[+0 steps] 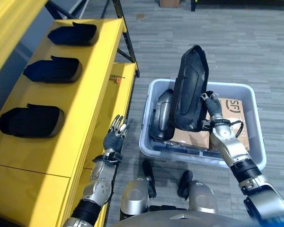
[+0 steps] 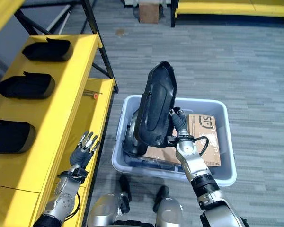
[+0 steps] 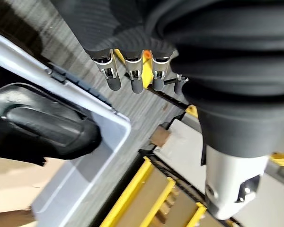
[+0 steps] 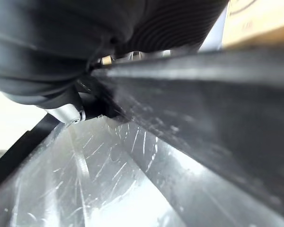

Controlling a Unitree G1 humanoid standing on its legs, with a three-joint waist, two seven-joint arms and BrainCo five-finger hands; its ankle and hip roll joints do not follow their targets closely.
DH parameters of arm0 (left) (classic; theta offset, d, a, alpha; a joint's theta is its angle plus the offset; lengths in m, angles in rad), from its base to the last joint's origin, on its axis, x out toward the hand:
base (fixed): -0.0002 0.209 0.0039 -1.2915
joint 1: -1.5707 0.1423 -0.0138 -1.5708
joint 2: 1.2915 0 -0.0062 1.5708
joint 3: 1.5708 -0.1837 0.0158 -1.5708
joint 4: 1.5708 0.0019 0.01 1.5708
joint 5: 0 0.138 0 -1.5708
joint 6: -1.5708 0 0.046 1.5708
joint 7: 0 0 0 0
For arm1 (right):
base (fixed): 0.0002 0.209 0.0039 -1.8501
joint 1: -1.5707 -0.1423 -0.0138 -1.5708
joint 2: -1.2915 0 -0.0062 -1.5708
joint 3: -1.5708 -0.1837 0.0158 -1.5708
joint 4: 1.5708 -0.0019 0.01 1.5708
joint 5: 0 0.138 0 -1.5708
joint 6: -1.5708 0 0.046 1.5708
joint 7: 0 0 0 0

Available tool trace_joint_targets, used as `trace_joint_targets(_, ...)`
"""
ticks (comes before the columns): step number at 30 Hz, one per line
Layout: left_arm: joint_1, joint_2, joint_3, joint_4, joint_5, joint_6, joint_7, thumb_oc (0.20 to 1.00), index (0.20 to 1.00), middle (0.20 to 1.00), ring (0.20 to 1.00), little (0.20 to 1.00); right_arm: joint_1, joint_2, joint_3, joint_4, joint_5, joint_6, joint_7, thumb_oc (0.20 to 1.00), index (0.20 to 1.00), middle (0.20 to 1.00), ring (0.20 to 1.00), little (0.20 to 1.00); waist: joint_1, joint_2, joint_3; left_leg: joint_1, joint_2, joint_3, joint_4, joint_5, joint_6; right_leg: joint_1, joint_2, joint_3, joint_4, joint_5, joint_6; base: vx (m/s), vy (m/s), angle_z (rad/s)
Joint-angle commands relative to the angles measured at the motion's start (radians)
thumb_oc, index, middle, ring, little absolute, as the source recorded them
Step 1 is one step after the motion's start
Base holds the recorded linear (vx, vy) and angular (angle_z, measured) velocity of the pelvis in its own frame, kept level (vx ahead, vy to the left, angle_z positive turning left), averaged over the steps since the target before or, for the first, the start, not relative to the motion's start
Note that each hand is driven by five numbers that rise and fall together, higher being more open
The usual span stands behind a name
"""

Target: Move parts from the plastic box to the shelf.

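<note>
Right hand grips part above box.

A brown cardboard box stands on the grey carpet floor at the far edge. A small orange-tipped item lies nearer, too small to identify.

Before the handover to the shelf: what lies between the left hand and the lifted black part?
Bare grey floor and the plastic box's near wall, in the left eye view; left hand, black part.
</note>
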Motion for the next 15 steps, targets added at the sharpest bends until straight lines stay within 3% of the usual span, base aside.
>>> trace_joint_targets(1, 0.018, 0.003, 0.016, -0.097, 0.044, -0.056, -0.001, 1.0, 1.0, 1.0, 1.0, 1.0, -0.028, 0.024, 0.013, -0.088, 0.06, -0.027, 0.082, 0.2, 0.2, 0.2, 0.2, 0.2, 0.028, -0.022, -0.036, 0.033, 0.052, -0.066, -0.002, -0.036, -0.06, 0.048, -0.046, 0.023, -0.025, 0.01, 0.044, -0.02, 0.148, 0.19)
trace_joint_targets(12, 0.017, 0.047, 0.001, -0.125, 0.188, -0.066, -0.014, 1.0, 1.0, 1.0, 1.0, 1.0, -0.016, 0.076, 0.076, -0.173, 0.227, 0.046, 0.175, 0.2, 0.2, 0.2, 0.2, 0.2, 0.075, -0.037, -0.091, 0.05, -0.018, -0.07, -0.079, -0.03, -0.02, 0.079, -0.062, -0.026, -0.076, 0.059, 0.095, -0.05, 0.156, 0.17)
trace_joint_targets(15, -0.004, 0.055, -0.012, -0.119, 0.204, -0.047, 0.009, 1.0, 1.0, 1.0, 1.0, 1.0, -0.01, 0.1, 0.095, -0.177, 0.235, 0.039, 0.17, 0.2, 0.2, 0.2, 0.2, 0.2, 0.084, -0.038, -0.1, 0.053, -0.048, -0.057, -0.089, -0.05, 0.003, 0.061, -0.091, -0.056, -0.045, 0.114, 0.113, -0.09, 0.157, 0.19)
